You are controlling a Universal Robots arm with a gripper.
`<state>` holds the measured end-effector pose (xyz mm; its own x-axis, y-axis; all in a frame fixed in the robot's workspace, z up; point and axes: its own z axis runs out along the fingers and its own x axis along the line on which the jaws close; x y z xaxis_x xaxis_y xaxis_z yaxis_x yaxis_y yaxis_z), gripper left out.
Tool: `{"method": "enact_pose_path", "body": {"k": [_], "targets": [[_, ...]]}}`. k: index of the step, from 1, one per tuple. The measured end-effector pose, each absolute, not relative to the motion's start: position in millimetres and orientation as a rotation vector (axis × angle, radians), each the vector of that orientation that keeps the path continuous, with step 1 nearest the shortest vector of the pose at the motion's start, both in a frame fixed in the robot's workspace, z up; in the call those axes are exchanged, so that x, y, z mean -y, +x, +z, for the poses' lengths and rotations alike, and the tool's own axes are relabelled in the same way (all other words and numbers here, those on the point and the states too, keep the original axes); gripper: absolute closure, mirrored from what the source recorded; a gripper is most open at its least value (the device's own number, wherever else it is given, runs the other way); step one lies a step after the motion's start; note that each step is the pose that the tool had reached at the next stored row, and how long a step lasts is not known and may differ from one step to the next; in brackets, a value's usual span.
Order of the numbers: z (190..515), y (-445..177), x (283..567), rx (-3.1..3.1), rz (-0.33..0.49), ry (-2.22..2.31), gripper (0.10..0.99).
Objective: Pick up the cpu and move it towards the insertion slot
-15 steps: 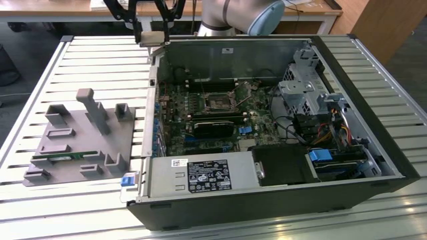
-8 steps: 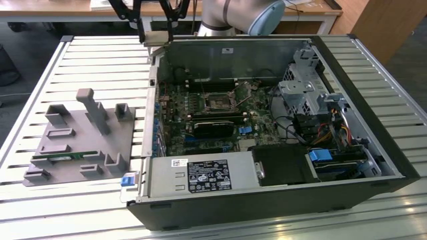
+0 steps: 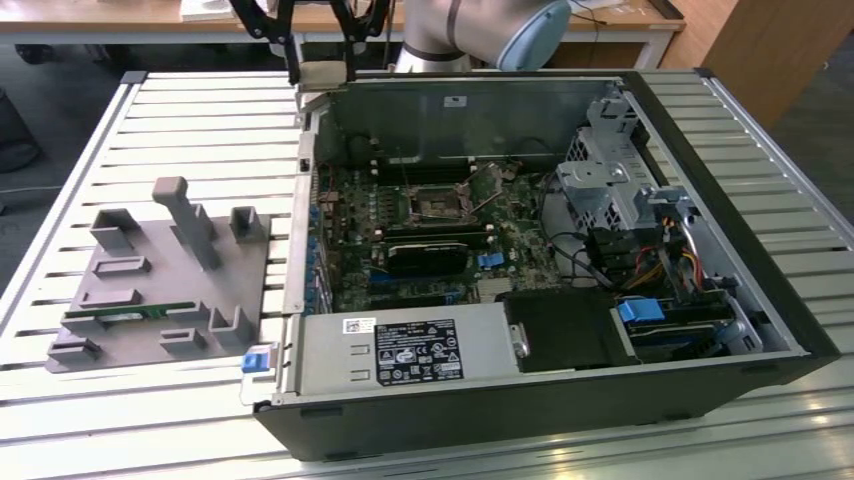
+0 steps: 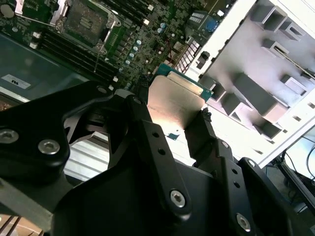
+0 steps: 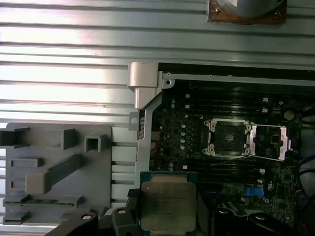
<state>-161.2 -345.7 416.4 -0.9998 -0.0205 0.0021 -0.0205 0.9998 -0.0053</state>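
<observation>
gripper (image 4: 179, 130): black fingers pinched the cpu (image 5: 168, 205) by its edges (silvery top facing the first wrist view); held aloft above the open computer case (image 3: 747, 250) near its wall | insertion slot (image 5: 227, 137): on the green motherboard (image 3: 400, 215), well apart from the cpu | grey fixture tray (image 3: 147, 290): beside the case

There is one cpu (image 5: 167, 206), one insertion slot (image 5: 227, 137), one open computer case (image 3: 747, 300), one grey holder tray (image 3: 147, 300) and one green memory stick (image 5: 42, 200).
</observation>
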Motion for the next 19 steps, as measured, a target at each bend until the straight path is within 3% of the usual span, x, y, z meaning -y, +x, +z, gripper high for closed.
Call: {"method": "enact_pose_path", "body": {"k": [19], "targets": [[416.4, -146.5, 344.8, 3.139, 0.008, 0.032, 0.545]]}}
